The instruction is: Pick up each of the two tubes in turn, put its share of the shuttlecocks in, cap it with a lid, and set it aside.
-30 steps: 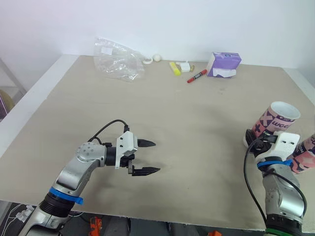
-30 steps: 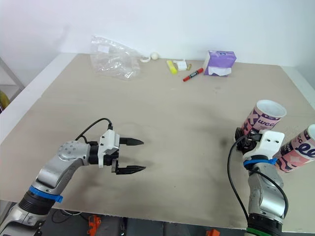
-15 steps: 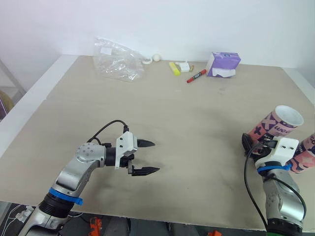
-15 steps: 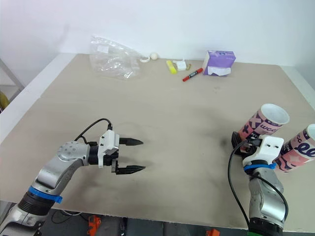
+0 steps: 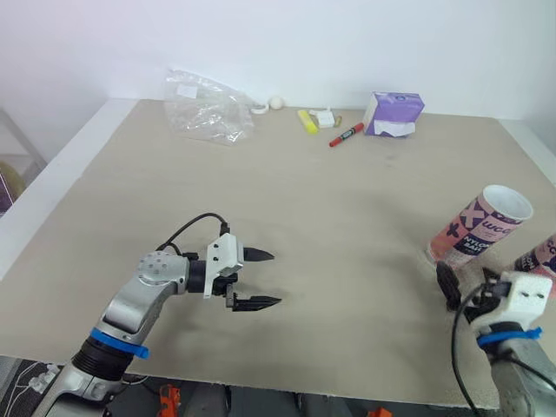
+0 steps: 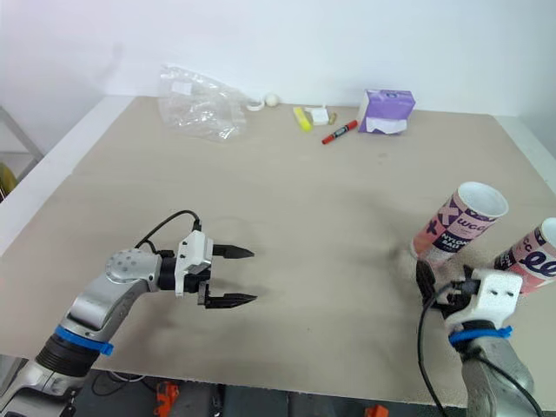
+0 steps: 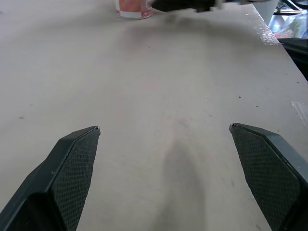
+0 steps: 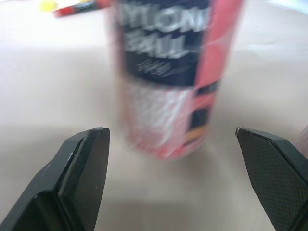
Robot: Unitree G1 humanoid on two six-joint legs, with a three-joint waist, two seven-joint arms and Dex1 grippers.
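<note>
Your left gripper [image 5: 276, 278] agape, empty, right gripper [image 8: 171, 130] spread empty before the tube [image 5: 480, 226] — lettering readable in right wrist view, second tube [image 6: 530, 254] beside.

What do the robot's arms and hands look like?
Each arm is silver metal with a blue band: left arm, right arm. A black cable loops by each wrist. The left gripper and right gripper each have a white block and two black pointed fingers with a mesh pattern inside.
</note>
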